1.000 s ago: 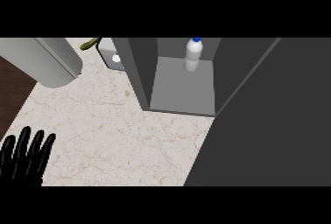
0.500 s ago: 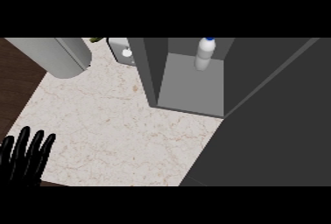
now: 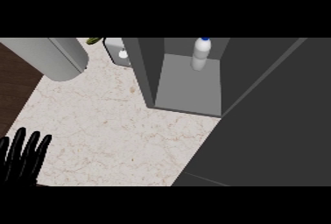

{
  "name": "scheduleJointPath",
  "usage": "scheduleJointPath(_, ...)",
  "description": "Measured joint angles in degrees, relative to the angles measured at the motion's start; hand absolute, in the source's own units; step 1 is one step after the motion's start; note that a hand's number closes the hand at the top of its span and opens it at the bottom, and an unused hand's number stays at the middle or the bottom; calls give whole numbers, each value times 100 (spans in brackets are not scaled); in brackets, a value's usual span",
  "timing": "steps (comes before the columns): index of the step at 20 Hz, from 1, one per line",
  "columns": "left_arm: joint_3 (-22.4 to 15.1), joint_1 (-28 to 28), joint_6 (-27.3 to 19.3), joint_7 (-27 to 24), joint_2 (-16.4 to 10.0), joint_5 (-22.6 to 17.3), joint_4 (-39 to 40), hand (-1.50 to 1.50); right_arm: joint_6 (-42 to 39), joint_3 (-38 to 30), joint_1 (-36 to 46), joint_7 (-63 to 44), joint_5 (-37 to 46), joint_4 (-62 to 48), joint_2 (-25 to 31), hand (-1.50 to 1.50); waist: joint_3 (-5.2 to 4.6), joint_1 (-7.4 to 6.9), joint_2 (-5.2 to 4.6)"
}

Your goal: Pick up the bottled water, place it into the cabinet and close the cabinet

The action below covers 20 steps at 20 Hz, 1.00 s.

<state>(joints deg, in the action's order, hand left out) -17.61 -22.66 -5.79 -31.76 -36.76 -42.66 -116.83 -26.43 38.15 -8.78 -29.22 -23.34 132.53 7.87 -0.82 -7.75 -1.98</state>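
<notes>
1. Bottled water (image 3: 201, 56): upright, white body, blue cap. It stands inside the cabinet (image 3: 147, 65), at the back of the compartment on the light grey cabinet floor (image 3: 187, 87). Nothing is gripping it.
2. The cabinet is open. Dark grey side walls rise left and right of the bottle. The floor in front of the bottle is bare.
3. Cabinet door (image 3: 271, 131): a big dark grey panel, swung out. It fills the right side of the view, covers the desk's lower right and hides whatever is under it.
4. Desk (image 3: 110, 131): pale marble top, with a bare stretch from the cabinet front to the near edge.
5. Just left of the cabinet is a small grey-and-white object (image 3: 120, 51), partly hidden by the cabinet's left wall. Can't tell what it is.
6. Beside that, at the top edge, is a small yellow-green thing (image 3: 93, 40). It is cropped and can't be identified.
7. Upper left: a large light grey cylinder (image 3: 58, 57) over the desk's far left corner, apart from the cabinet. Can't tell whether it stands or lies.
8. A dark brown surface (image 3: 13, 78) runs along the desk's left edge.
9. Left robot hand (image 3: 22, 157): lower left corner, at the desk's near-left edge. Fingers are straight and pointing up, so it is open and holds nothing. It is well apart from the cabinet and the bottle.
</notes>
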Motion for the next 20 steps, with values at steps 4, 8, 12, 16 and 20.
scheduleJointPath(4, 56, -62, 10, -60, 20, -19, 27, -150, 387, -417, -84, 181, -11, -91, -108, 150, 3, 111, 8)
scheduleJointPath(8, 100, -101, 81, -67, -23, -50, 15, -150, 886, -1148, 177, 361, -79, -446, -214, 150, 19, 87, -12)
scheduleJointPath(12, 117, -82, 165, -41, -43, -108, 22, -150, 1799, -1530, 959, 422, 30, -1216, -531, 150, 30, 11, -20)
scheduleJointPath(16, 114, -63, 229, -19, -45, -138, 40, -150, 2705, -1768, 2029, 502, 32, -2190, -690, 150, 44, -48, -4)
scheduleJointPath(20, 143, -8, 315, -10, -38, -183, 125, -150, 3410, -2046, 3232, 636, -129, -3333, -740, 150, 62, -58, 4)
